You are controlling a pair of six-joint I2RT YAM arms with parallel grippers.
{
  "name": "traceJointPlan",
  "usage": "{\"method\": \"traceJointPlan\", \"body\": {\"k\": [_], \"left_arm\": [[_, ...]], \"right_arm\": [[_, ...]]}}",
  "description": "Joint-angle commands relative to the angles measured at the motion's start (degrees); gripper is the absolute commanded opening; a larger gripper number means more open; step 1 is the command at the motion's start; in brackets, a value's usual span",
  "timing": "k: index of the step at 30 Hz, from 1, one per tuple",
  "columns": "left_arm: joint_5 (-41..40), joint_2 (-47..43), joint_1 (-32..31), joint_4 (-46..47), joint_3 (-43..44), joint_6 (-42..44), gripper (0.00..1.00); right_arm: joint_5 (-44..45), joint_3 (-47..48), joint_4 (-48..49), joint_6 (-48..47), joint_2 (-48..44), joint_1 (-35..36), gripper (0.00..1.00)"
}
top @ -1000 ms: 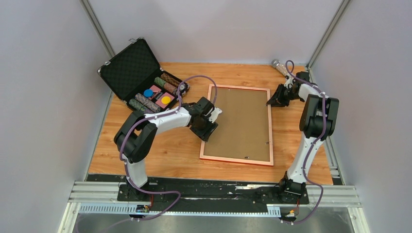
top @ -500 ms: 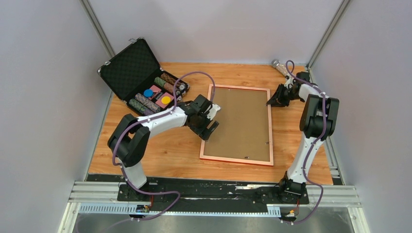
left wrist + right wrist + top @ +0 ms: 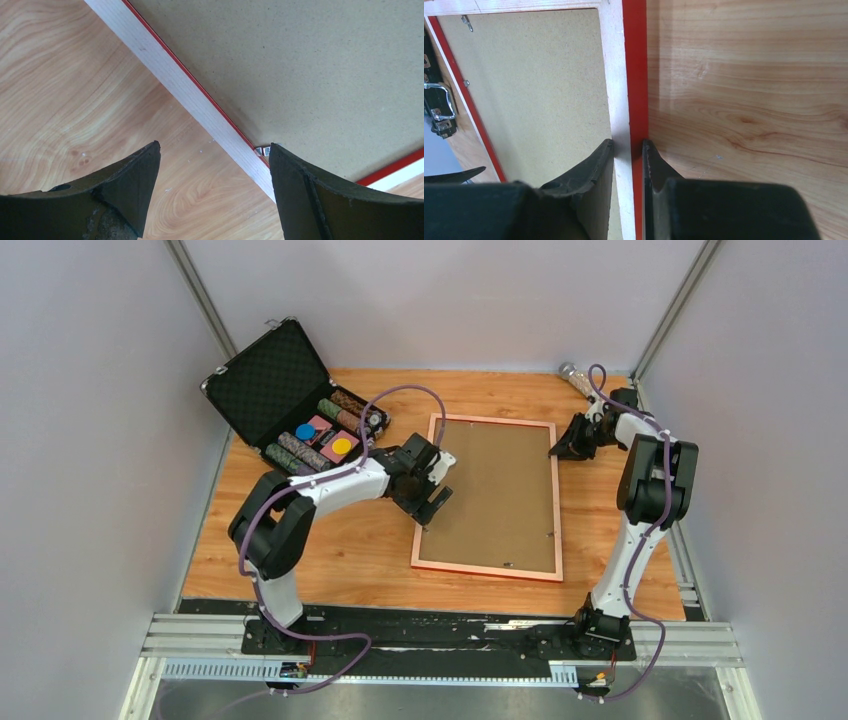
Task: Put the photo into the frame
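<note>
Mid-table lies the frame (image 3: 486,570), back side up, a brown backing board (image 3: 495,490) filling it. At its nine o'clock edge the left gripper (image 3: 438,483) hangs with fingers spread wide, gripping nothing, the rail passing under the gap. Toward two o'clock the right gripper (image 3: 562,448) pinches the frame's side rail. An open black case (image 3: 270,380) sits at ten o'clock.

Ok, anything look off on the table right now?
Nothing looks spilled or damaged. One oddity: the frame lies back-up with the brown backing board already in it, and the photo is not in view anywhere.
</note>
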Motion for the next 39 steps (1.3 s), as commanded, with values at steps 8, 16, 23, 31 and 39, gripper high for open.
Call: {"method": "traceJointPlan", "body": {"k": [8, 16, 23, 31, 39], "left_arm": [[0.45, 2.52, -0.31, 2.17, -0.56, 0.66, 0.85], [-0.48, 2.95, -0.77, 2.06, -1.1, 1.02, 0.82], [-1.37, 1.96, -1.04, 1.14, -2.02, 2.05, 0.81], [-1.84, 0.94, -1.02, 0.62, -2.58, 2.71, 0.81], [-1.56, 0.2, -1.05, 0.46, -2.85, 2.78, 0.81]], "right_arm": [[-0.83, -0.21, 2.53, 1.04, 1.65, -1.05, 0.0], [-1.15, -0.39, 2.49, 1.02, 1.62, -1.35, 0.0], [-1.47, -0.3, 2.47, 1.12, 1.7, -1.78, 0.0], [-1.67, -0.16, 2.49, 1.19, 1.83, -1.93, 0.0], [-1.83, -0.19, 2.51, 1.2, 2.14, -2.15, 0.0]]}}
